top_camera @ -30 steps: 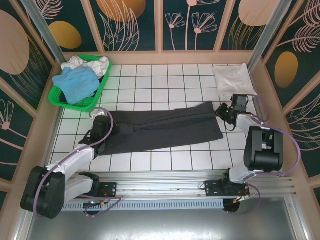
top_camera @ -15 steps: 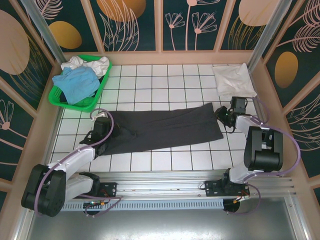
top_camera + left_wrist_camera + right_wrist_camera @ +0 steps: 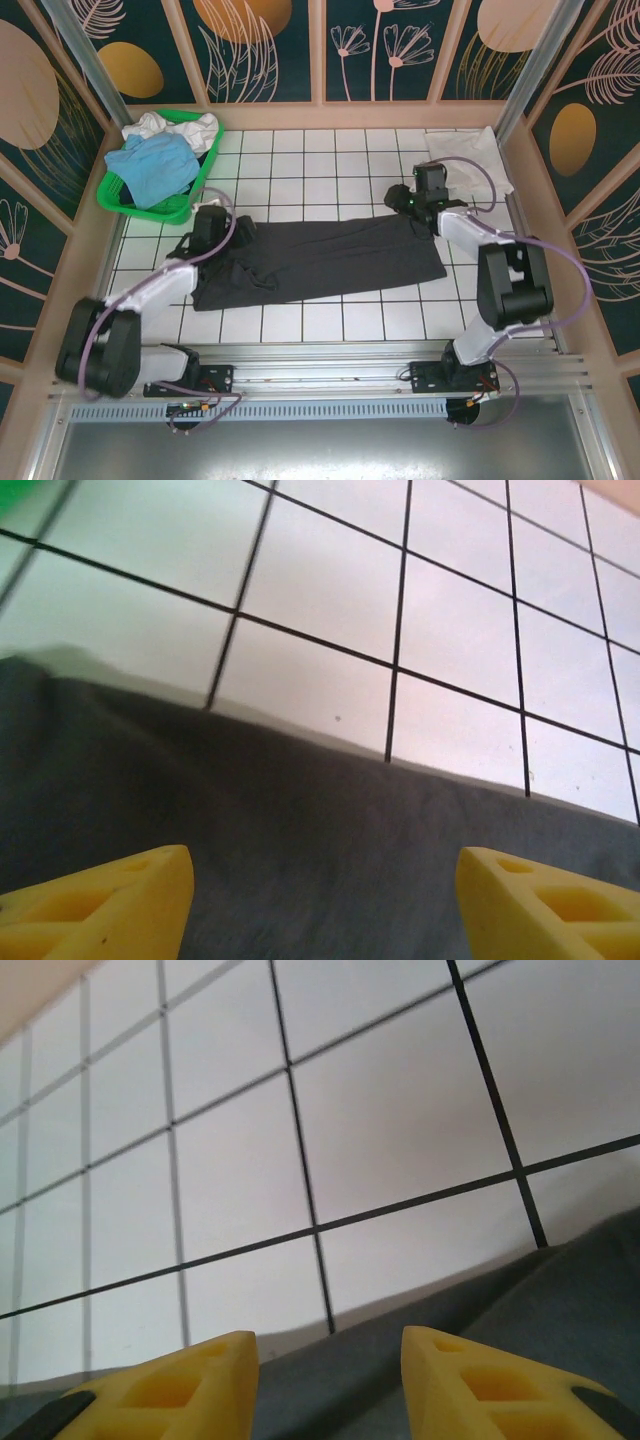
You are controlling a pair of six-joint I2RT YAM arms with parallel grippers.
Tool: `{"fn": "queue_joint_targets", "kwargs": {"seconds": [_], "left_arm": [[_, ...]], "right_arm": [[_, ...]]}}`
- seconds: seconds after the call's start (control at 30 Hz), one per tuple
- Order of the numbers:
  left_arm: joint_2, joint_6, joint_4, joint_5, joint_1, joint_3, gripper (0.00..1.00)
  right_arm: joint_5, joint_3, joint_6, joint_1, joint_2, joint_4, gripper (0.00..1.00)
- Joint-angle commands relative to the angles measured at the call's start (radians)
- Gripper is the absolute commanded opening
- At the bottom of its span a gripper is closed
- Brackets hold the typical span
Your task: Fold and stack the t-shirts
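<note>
The dark charcoal t-shirt (image 3: pixel 320 258) lies as a long folded strip across the middle of the tiled table. My left gripper (image 3: pixel 210 222) hovers over its far left end. In the left wrist view that gripper (image 3: pixel 325 910) stands open, its yellow fingers (image 3: pixel 100 900) wide apart above the dark cloth (image 3: pixel 300 830). My right gripper (image 3: pixel 398 197) is at the strip's far right corner. In the right wrist view it (image 3: pixel 330 1380) is open over the cloth's edge (image 3: pixel 580 1300), holding nothing. A light blue t-shirt (image 3: pixel 155 165) and a white t-shirt (image 3: pixel 175 127) lie crumpled in the basket. A folded white t-shirt (image 3: pixel 470 145) rests at the back right.
The green plastic basket (image 3: pixel 140 205) stands at the back left corner. Wooden walls enclose the table on three sides. The right arm's cable drapes over the folded white shirt. Bare tiles lie beyond the dark strip and in front of it.
Both grippers have opened and let go of the dark shirt. The right gripper has swung left and away to the strip's far corner; the left has moved farther from the bases.
</note>
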Motion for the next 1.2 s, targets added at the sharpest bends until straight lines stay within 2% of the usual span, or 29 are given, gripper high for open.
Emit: {"fn": "queue_joint_targets", "kwargs": {"seconds": [0.0,0.07,0.13,0.27,0.33,0.47,0.67,0.83,1.0,1.17], "left_arm": [[0.131,0.033,0.001,-0.011,0.000,0.067,0.71],[0.194,0.031,-0.031,-0.068,0.011,0.089,0.75],[0.245,0.019,-0.034,-0.064,0.042,0.087,0.77],[0.306,-0.010,0.020,0.000,0.088,0.049,0.71],[0.331,-0.031,0.036,0.009,0.089,0.039,0.63],[0.336,-0.093,0.112,0.033,0.093,-0.021,0.62],[0.340,-0.127,0.104,0.026,0.095,-0.021,0.62],[0.340,-0.128,0.079,0.029,0.095,0.003,0.65],[0.335,-0.108,0.091,0.069,0.095,0.022,0.67],[0.340,-0.102,0.098,0.088,0.095,0.037,0.68]], "right_arm": [[0.033,0.016,0.006,-0.012,0.092,-0.033,0.42],[0.064,-0.005,0.019,-0.023,0.103,-0.042,0.44],[0.122,-0.052,0.056,-0.037,0.086,-0.029,0.51],[0.068,-0.122,0.068,-0.080,0.067,0.030,0.61],[0.057,-0.137,0.072,-0.098,0.071,0.039,0.67],[0.071,-0.172,0.082,-0.143,0.066,0.043,0.73],[0.080,-0.243,0.087,-0.165,-0.024,0.073,0.80],[0.116,-0.283,0.075,-0.168,-0.117,0.029,0.84],[0.127,-0.270,0.061,-0.093,-0.202,0.046,0.75],[0.149,-0.162,0.036,-0.070,-0.088,0.015,0.61]]}}
